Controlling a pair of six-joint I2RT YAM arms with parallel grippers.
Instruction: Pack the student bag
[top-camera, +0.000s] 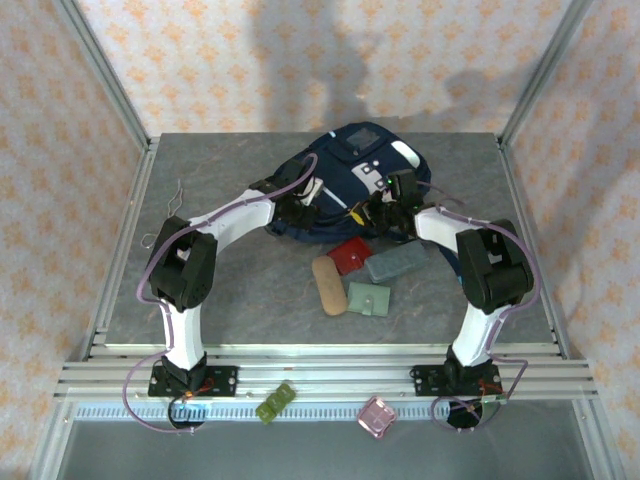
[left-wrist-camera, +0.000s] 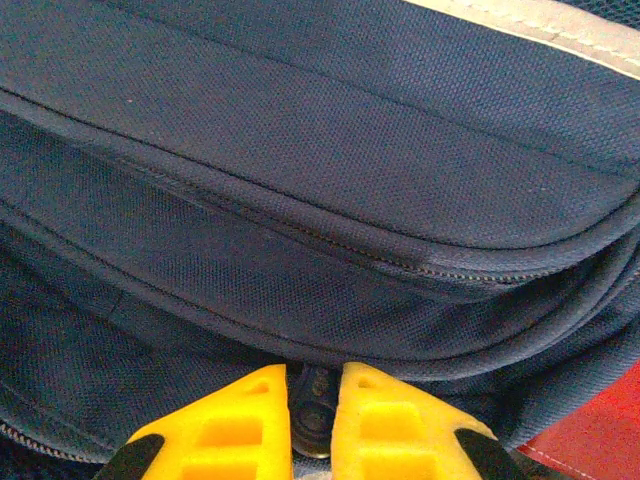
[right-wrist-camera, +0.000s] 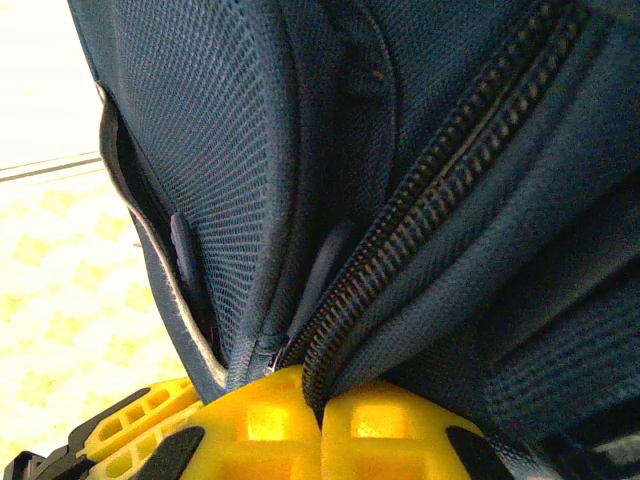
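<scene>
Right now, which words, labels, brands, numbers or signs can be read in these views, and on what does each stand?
No text can be read.
Front patches on the student bag: too small and blurred to tell if they bear lettering.

One student bag (top-camera: 345, 160), one red pouch (top-camera: 352, 254), two grey-green pouches (top-camera: 395, 263) (top-camera: 369, 298) and one tan case (top-camera: 328, 285) are lying near the right gripper (right-wrist-camera: 320, 405).

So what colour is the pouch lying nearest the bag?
The pouch is red; the top external view shows it best.
</scene>
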